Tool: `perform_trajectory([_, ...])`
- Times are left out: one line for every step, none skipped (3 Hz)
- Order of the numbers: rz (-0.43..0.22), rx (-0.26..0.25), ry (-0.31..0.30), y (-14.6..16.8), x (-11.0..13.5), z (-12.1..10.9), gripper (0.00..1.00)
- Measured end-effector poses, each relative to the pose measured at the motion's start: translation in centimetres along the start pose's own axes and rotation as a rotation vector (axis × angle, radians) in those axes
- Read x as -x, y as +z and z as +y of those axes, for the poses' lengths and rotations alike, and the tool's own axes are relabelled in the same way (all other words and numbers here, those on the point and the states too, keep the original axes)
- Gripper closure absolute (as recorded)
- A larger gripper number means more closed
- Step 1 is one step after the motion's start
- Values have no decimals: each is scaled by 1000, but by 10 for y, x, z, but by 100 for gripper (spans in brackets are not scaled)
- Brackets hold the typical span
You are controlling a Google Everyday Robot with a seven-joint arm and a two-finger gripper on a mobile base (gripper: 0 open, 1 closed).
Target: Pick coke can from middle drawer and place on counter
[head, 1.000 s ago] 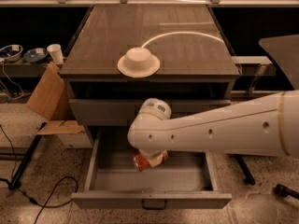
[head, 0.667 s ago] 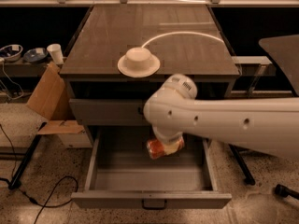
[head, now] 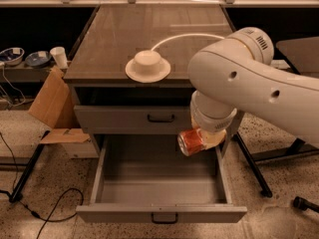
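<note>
The step in hand is the carry: the gripper [head: 205, 137] grasps the coke can [head: 191, 141], which lies tilted in the jaws, with the open middle drawer [head: 159, 214] below them. The counter [head: 149, 29] is above and behind the jaws, so I judge the next move needs a lift, then a place beside the white dish [head: 148, 66]. The arm reaches in from the right, wrist bent down

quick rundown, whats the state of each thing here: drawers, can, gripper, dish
gripper: shut on the coke can, below the wrist, over the open drawer's right rear
coke can: held in the air, tilted on its side
middle drawer: pulled open
upper drawer: closed
white dish: resting on the counter, near its front edge
</note>
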State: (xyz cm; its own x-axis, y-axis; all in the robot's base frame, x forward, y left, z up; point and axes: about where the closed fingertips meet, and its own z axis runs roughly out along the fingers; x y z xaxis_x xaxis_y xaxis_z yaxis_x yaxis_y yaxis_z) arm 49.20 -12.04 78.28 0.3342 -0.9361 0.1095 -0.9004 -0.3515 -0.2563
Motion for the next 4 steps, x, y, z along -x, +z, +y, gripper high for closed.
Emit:
perform_trajectory([-2, -16, 6, -3, 2, 0, 100])
perform_trajectory([11, -72, 22, -29, -3, -10, 100])
perform_trajectory([16, -123, 33, -55, -10, -26, 100])
perform_trajectory([27, -154, 43, -76, -21, -54, 100])
